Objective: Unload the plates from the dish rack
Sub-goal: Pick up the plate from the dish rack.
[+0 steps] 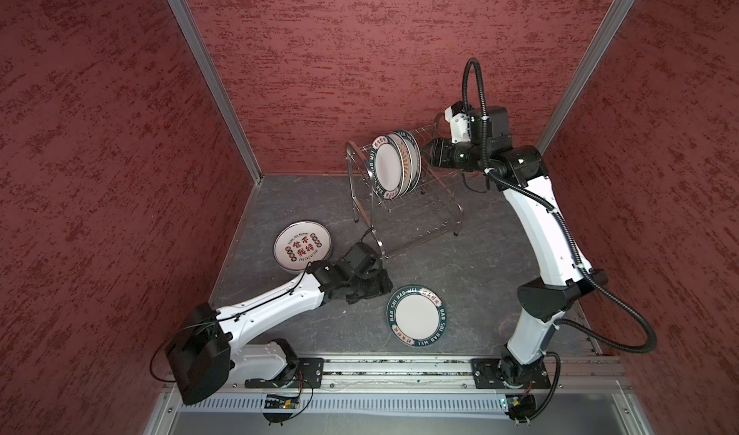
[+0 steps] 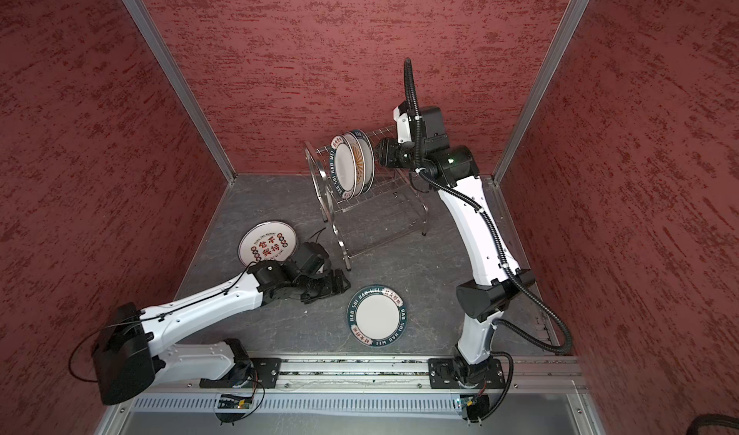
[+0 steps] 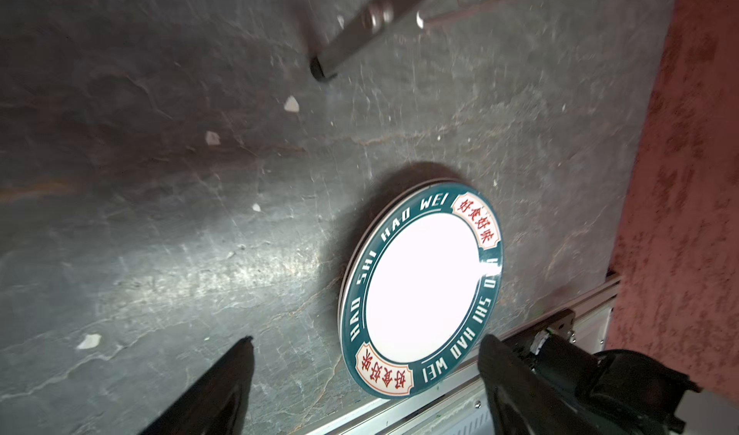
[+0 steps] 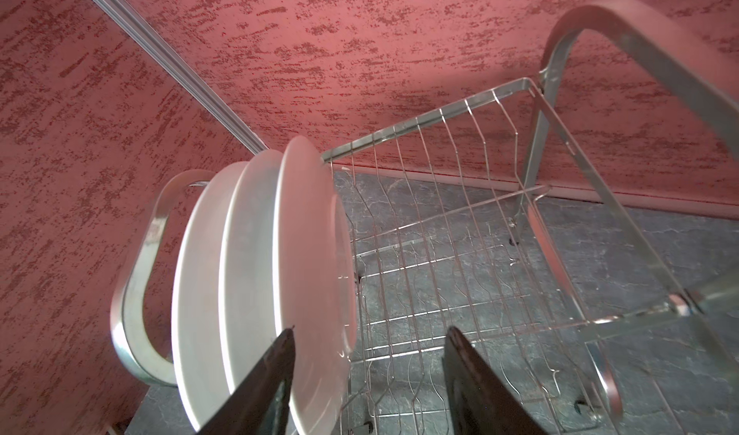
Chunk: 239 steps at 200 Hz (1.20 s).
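The dish rack (image 1: pixel 424 213) (image 2: pixel 380 221) stands at the back of the table. Three plates (image 1: pixel 394 165) (image 2: pixel 352 165) stand upright in its upper tier. My right gripper (image 1: pixel 427 155) (image 4: pixel 372 329) is at their right side, open. The nearest plate (image 4: pixel 316 253) does not yet have its rim between the jaws. A teal-rimmed plate (image 1: pixel 417 316) (image 3: pixel 420 289) lies flat at the front, white rims showing beneath it. My left gripper (image 1: pixel 382 284) (image 3: pixel 368 339) hovers low just left of it, open and empty.
A plate with red and black characters (image 1: pixel 302 252) (image 2: pixel 268 245) lies flat at the left, beside my left wrist. A rack leg (image 3: pixel 324 69) stands just beyond my left gripper. Red walls close in on three sides, and a metal rail (image 1: pixel 400 367) runs along the front edge.
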Available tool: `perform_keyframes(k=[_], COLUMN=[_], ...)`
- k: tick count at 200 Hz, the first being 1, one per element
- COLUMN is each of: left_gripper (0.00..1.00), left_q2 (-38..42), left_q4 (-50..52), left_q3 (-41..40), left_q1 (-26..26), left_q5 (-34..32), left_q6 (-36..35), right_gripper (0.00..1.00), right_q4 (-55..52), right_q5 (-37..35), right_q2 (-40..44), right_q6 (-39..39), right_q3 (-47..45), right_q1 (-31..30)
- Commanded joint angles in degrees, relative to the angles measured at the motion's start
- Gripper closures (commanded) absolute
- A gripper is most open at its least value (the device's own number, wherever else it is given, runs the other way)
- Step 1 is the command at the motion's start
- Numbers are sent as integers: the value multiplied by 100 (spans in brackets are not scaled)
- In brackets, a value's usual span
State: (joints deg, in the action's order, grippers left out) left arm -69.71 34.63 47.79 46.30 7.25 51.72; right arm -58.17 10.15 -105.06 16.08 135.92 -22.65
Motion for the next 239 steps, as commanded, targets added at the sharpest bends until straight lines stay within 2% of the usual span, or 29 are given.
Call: perform_keyframes(k=[1,42,72,137,190,239], left_gripper=[9,0,1,1,1,1], left_q2=[272,680,766,757,806,845], left_q4=[250,135,76,21,-18,-51], left_q3=[-169,-447,-558,-552,-604,-631], left_q1=[-273,-741,-915,-1049,-1062,-1105], left_q5=[-140,-3,88,161,202,251], left_q6=[-166,-146,-142,-171,-180,-215], right_gripper=[42,43,44,47,58,61], right_q4=[-155,-173,-184,-135,-36,-40], right_q5=[216,130,186,310,281,250], right_q2=[0,166,191,306,65,-143], right_q6=[-109,-113,-123,-79,-67,-75], right_q3=[233,161,151,138,61,65], right_q1=[-11,-68,-72,-187,-224,-237])
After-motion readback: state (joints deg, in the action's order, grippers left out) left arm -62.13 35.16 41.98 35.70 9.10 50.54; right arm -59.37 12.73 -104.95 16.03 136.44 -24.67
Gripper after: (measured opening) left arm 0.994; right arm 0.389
